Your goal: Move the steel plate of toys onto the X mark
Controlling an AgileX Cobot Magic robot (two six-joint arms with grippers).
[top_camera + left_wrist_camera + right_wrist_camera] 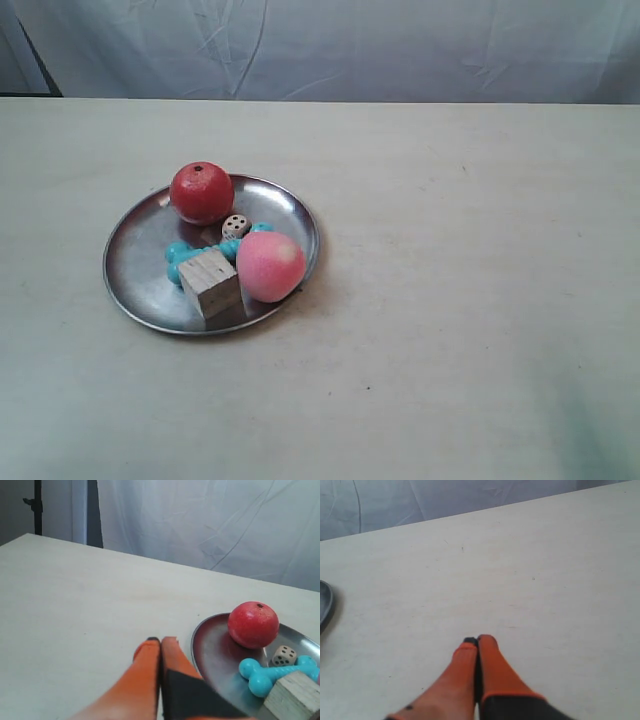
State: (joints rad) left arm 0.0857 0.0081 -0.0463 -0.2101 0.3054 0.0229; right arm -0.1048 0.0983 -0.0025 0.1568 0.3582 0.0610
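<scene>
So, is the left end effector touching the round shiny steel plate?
Apart. The left end effector is absent from the exterior view, where the steel plate sits wholly untouched.

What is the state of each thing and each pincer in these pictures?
Plate: flat on table, loaded, not gripped.
Red ball: on plate, hole up.
Egg: on plate, beside cube.
Bone: lying flat on plate.
Cube: on plate, near rim.
Die: on plate.
Left pincer: shut, empty.
Right pincer: shut, empty.

Left fingers (142, 680) closed, well away from steel plate (207, 650), red ball (253, 624)
</scene>
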